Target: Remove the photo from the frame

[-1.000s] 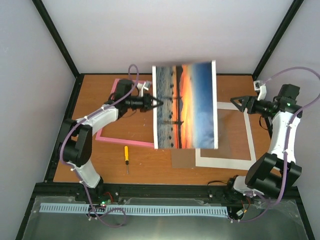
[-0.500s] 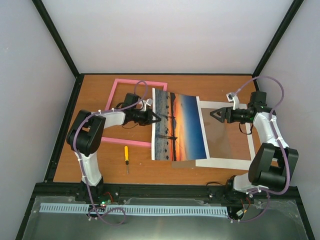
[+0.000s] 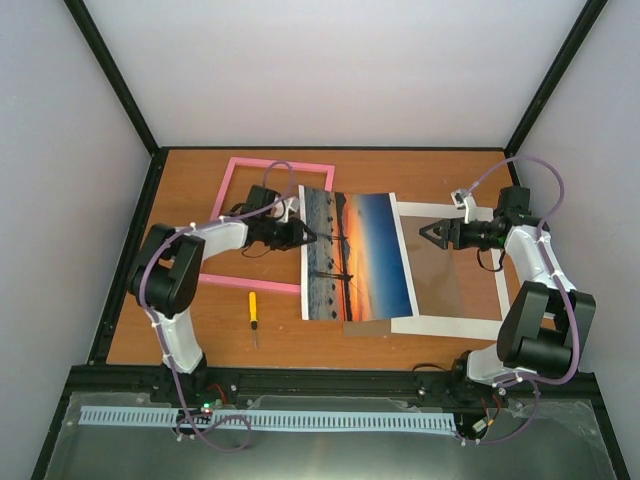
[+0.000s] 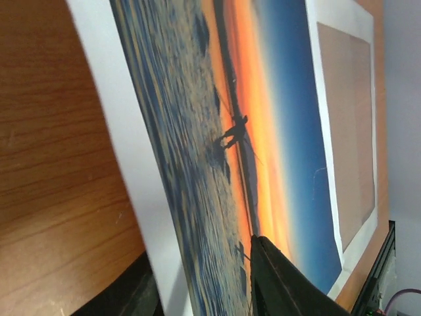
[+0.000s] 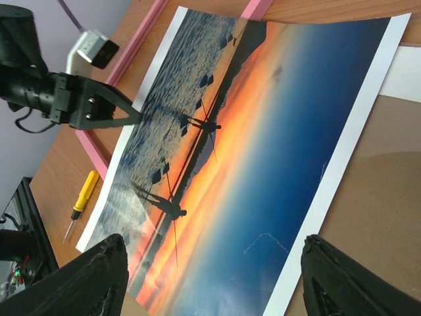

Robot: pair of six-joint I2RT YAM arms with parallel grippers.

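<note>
The photo (image 3: 355, 255), a sunset print with a white margin, lies nearly flat over the table and the left part of the white mat (image 3: 450, 327). Its left edge is lifted a little. My left gripper (image 3: 308, 237) is opening at that left edge. In the left wrist view (image 4: 210, 289) one finger (image 4: 283, 283) lies on the print (image 4: 263, 118) and the other sits under it. The pink frame (image 3: 232, 190) lies flat behind my left arm. My right gripper (image 3: 425, 233) is open and empty, just above the photo's right edge (image 5: 263, 151).
A brown backing board (image 3: 450, 270) lies inside the white mat at the right. A yellow screwdriver (image 3: 253, 308) lies on the wooden table in front of the frame. Black cage posts and grey walls enclose the table.
The photo has come down from held high and upright to nearly flat on the table. My left gripper lowered with it. My right gripper lowered and moved left to the photo's right edge.
</note>
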